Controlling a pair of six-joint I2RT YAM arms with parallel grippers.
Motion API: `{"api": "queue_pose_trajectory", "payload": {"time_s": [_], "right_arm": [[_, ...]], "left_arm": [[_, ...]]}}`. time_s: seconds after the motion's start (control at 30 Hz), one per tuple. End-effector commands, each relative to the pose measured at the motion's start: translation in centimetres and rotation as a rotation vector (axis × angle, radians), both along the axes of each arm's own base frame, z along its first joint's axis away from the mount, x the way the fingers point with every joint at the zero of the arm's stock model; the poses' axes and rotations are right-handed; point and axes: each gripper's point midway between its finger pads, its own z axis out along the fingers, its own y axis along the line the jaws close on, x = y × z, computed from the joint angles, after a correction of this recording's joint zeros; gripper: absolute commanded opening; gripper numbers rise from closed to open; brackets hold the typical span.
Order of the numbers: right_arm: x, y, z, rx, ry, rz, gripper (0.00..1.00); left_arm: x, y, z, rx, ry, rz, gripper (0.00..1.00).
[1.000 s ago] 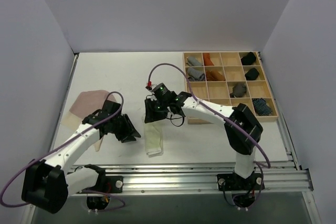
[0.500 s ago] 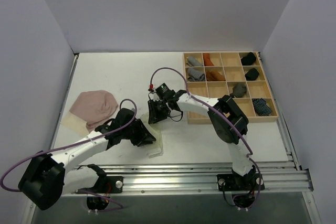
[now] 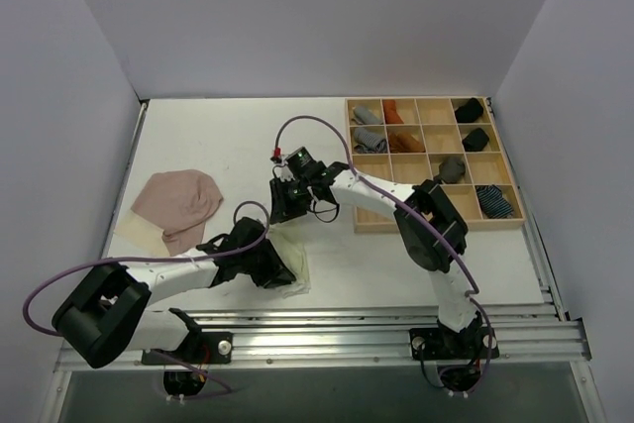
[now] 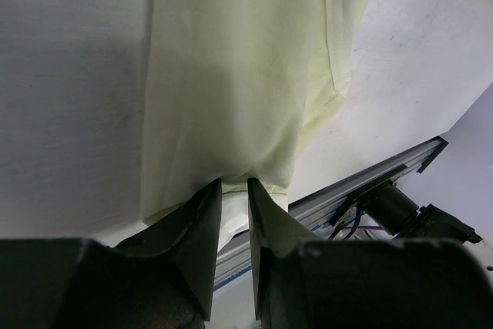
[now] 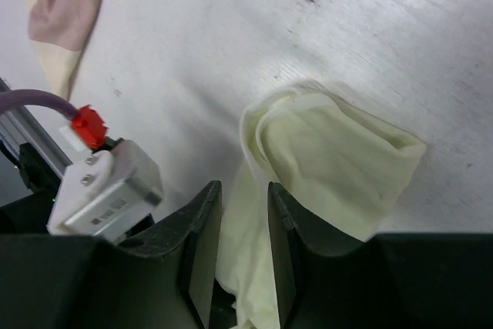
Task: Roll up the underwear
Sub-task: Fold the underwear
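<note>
Soft matt cloth underwear (image 4: 231,75), faintly grained matt white table (image 3: 228,136), bare wooden tray (image 3: 404,167)

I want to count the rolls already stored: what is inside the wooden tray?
The tray holds grey rolls, rust rolls, black rolls and a striped roll; some compartments are bare. The right arm covers its near left corner, so what lies there cannot be seen.

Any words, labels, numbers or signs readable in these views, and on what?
None can be read. The pale yellow-green briefs and the pink briefs show no tag or print. The wooden tray carries no markings. The silver connector block shows no lettering.
</note>
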Motion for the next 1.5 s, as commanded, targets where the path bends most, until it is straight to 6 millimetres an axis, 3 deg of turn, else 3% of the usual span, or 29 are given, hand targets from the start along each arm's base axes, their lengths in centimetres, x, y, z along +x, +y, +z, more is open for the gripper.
{"api": "queue_pose_trajectory", "payload": {"time_s": [0.0,0.17,0.3,0.5,0.7,0.83,0.93,0.97,1.07,1.27,1.33,1.4,1.47], "right_arm": [[0.0,2.0,1.6,0.06,-0.013,0.037,0.27],[-1.8,3.7,1.1,0.14,0.052,0.082,0.26],[-2.4,4.4,-1.1,0.15,0.101,0.091,0.25],[-0.6,4.1,-4.5,0.122,0.122,0.04,0.24],[2.3,3.5,-5.2,0.135,0.103,-0.037,0.24],[3.5,3.0,-5.4,0.138,0.099,-0.052,0.22],[3.6,2.7,-5.4,0.121,0.089,-0.041,0.22],[3.7,2.7,-5.3,0.115,0.084,-0.041,0.22],[4.1,2.3,-3.9,0.105,0.054,-0.043,0.22],[6.3,1.8,3.6,0.167,-0.07,-0.086,0.29],[6.6,1.4,6.1,0.178,-0.097,-0.107,0.32],[6.4,0.4,7.1,0.144,-0.093,-0.129,0.32],[5.8,-0.5,6.7,0.104,-0.086,-0.159,0.31]], "left_arm": [[0.5,0.0,-0.7,0.034,-0.025,-0.003,0.29],[0.0,0.4,-0.9,0.059,-0.014,-0.01,0.29],[-0.1,0.7,-0.7,0.068,-0.017,-0.003,0.29],[-1.1,1.8,-1.2,0.1,-0.003,0.01,0.29],[-1.7,2.5,-1.6,0.125,0.001,0.021,0.29],[-1.3,2.4,-2.4,0.157,0.012,0.009,0.29],[-0.2,1.9,-2.0,0.209,0.009,-0.043,0.29],[0.9,1.1,-0.8,0.2,-0.014,-0.052,0.29],[1.1,1.1,1.0,0.223,-0.025,-0.082,0.4],[2.7,1.6,8.3,0.206,-0.131,-0.065,0.56],[2.5,2.2,9.4,0.222,-0.128,-0.078,0.57],[2.3,3.0,9.3,0.227,-0.112,-0.08,0.59],[1.7,3.7,8.0,0.2,-0.054,-0.072,0.59]]}}
